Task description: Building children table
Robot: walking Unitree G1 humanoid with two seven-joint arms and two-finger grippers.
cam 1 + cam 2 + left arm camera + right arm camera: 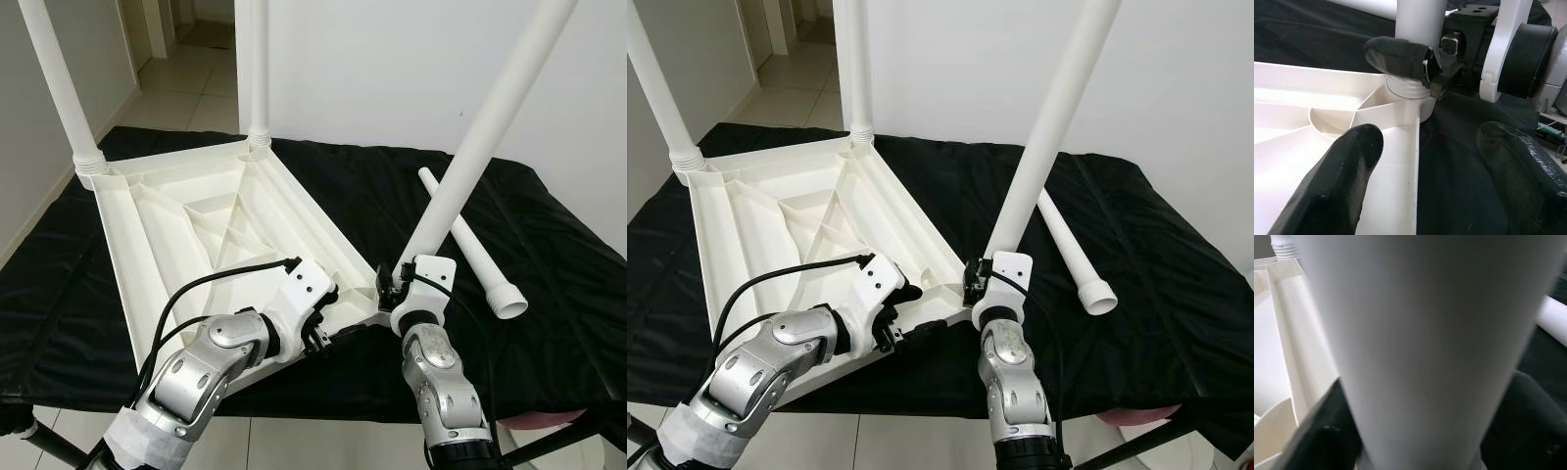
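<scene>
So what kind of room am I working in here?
Likely a plain room in a home: bare white wall, pale tiled floor running into a hallway, and a work surface draped in black cloth holding the upturned white tabletop. The right gripper holds a leg at its corner.

Bright, even light; blurry wrist close-ups.

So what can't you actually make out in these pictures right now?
- Top ends of the three upright white plastic legs: cut off by the head views' upper edge.
- Whether that leg is fully seated in the upturned white plastic tabletop: the right tool covers the socket.
- Right wrist view: blurred, too close.
</scene>
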